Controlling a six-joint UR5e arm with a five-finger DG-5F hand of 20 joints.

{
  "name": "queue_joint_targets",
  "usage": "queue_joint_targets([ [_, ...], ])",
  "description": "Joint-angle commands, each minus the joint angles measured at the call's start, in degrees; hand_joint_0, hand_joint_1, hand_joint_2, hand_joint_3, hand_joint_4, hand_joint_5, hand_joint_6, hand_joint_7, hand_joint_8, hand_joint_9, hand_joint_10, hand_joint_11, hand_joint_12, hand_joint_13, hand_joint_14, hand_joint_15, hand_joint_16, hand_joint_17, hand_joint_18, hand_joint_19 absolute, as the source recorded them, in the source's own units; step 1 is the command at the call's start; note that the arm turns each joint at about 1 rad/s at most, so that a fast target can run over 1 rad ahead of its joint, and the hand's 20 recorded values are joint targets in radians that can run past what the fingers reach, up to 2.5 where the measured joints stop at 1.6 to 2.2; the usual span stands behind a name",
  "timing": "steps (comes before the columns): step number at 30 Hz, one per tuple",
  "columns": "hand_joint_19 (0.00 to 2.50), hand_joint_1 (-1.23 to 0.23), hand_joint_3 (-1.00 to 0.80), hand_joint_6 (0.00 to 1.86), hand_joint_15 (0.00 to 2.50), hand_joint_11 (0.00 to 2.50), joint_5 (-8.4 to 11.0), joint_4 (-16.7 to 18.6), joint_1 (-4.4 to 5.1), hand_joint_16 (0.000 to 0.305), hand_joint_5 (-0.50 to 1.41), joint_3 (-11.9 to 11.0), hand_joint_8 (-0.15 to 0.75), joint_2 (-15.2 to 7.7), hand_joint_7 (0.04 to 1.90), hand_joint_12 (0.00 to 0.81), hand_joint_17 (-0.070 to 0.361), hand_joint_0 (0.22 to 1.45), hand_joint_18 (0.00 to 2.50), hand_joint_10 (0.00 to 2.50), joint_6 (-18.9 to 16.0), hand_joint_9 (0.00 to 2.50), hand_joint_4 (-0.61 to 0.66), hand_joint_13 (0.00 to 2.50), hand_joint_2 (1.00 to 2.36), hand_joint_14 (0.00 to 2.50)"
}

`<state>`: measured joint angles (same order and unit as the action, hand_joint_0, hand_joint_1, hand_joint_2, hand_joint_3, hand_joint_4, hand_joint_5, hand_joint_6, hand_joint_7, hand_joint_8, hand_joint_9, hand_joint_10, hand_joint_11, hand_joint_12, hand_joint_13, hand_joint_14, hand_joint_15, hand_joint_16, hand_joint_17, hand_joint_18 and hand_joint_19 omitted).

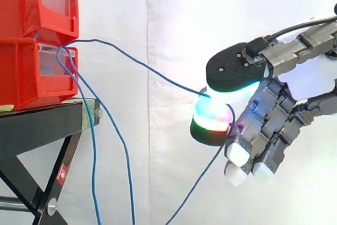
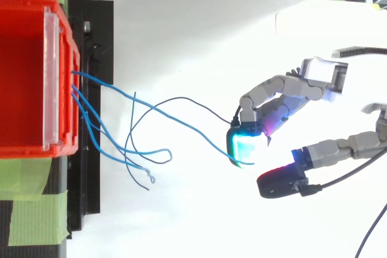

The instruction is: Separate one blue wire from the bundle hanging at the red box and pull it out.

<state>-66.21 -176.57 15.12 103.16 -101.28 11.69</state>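
Note:
Stacked red bins (image 1: 23, 72) stand on a black stand (image 1: 37, 125) at the left; from above, the top red bin (image 2: 24, 77) has a clear front lip. A bundle of thin blue wires (image 1: 95, 146) hangs from the bins' front and spreads out in the top view (image 2: 103, 140). One blue wire (image 1: 137, 62) runs out to the right, away from the others, to my hand (image 1: 274, 114). There it is pinched between the thumb's black pad and a glowing fingertip (image 1: 210, 119). Below the pinch its free end drops down-left. From above, the same wire (image 2: 181, 119) reaches the hand (image 2: 284, 98).
White curtain lies behind and under the work. Green tape (image 2: 30, 209) marks the stand's corner near the bin. The stand's black legs (image 1: 58, 183) slope down at the lower left. The other wires' loose ends curl near the stand's edge (image 2: 148, 178).

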Motion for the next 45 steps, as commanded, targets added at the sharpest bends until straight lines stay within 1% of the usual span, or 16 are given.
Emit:
queue_joint_targets([
  [1, 0.26, -0.79, -0.01, 0.88, 0.4, 0.43, 0.03, 0.0, 0.0, 0.075, -0.07, 0.02, 0.376, -0.06, 1.17, 0.525, 0.169, 0.49, 0.75, 0.01, 0.0, 0.84, -0.21, 0.61, 1.52, 0.01],
  [45, 0.26, -0.79, -0.01, 0.88, 0.4, 0.42, 0.03, 0.0, 0.0, 0.074, -0.07, -0.06, 0.368, -0.06, 1.16, 0.519, 0.167, 0.49, 0.71, 0.01, 0.0, 0.83, -0.22, 0.6, 1.51, 0.01],
])
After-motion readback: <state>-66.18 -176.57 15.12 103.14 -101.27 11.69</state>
